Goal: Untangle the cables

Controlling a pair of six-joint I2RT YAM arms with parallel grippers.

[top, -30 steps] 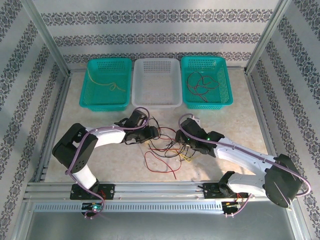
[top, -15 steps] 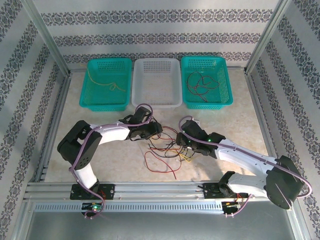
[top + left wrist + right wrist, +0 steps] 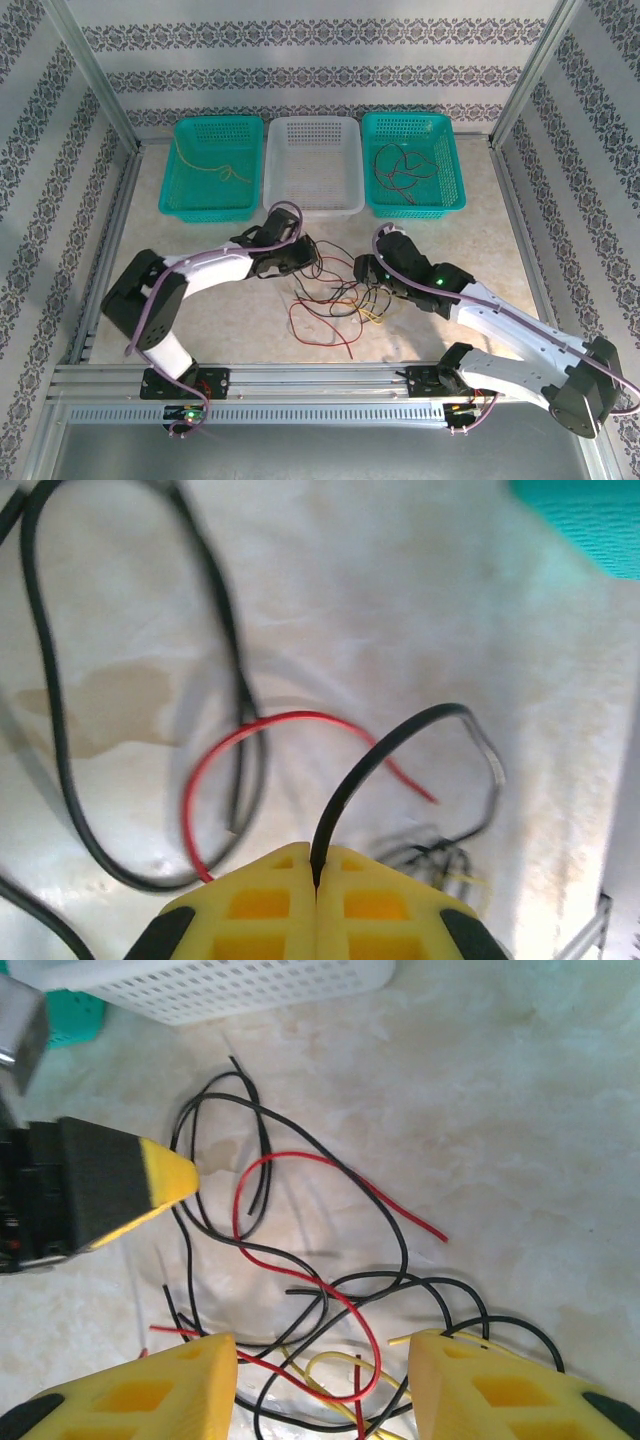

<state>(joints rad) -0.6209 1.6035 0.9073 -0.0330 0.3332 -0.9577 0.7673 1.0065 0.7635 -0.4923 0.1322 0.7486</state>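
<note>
Left gripper (image 3: 317, 868): yellow fingers pressed together, clamped on a thin black cable (image 3: 375, 748) that arcs up out of them.
Right gripper (image 3: 322, 1355): yellow fingers well apart, hanging above the tangle.
Tangle of thin red, black and yellow cables (image 3: 335, 300): loose on the beige marbled tabletop (image 3: 200, 240), between the two grippers.
Far left teal plastic basket (image 3: 210, 212): holds a yellow cable (image 3: 215, 165).
Far right teal plastic basket (image 3: 415, 210): holds a red cable.
White plastic basket (image 3: 313, 208): stands between the teal ones.
</note>
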